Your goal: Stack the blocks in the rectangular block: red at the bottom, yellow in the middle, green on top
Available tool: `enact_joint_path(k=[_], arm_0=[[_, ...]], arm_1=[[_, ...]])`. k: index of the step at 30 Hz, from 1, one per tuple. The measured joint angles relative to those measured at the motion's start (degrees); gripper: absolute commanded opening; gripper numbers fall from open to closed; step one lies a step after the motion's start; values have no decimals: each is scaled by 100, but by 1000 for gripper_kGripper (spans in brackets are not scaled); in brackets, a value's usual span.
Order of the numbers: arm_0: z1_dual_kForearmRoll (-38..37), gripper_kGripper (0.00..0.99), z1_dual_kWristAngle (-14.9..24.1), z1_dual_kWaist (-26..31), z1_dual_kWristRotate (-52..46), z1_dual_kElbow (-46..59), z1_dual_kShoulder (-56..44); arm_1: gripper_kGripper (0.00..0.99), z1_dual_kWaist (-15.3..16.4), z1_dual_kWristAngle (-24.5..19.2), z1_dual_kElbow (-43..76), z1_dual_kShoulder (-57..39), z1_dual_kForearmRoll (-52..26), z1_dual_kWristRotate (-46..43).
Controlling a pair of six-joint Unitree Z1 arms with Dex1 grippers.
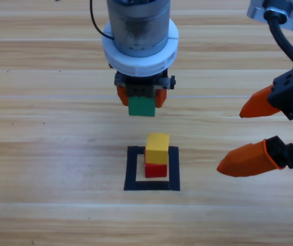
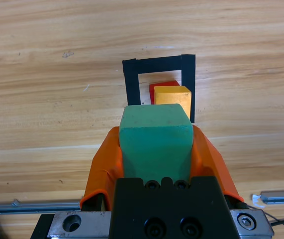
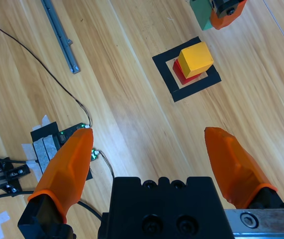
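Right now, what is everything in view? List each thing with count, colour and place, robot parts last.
red cube: one, red, inside the tape square, at the bottom of the stack.
yellow cube: one, yellow, on top of the red cube.
green cube: one, teal-green, held between the left gripper's jaws, above the table behind the square.
tape square: one, dark outline, middle of the wooden table.
left gripper: orange jaws, shut on the green cube.
right gripper: orange jaws, open, waiting at the right edge.
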Motion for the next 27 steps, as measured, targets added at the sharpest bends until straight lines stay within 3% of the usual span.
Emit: enact_joint_path(k=[14,27], arm_0=[[0,0,-202,-136,-674,0,567],[0,0,-246,-136,-712,-87,593]], arm_1=[[989,0,0,2,0,0,0],[989,0,0,2,0,0,0]])
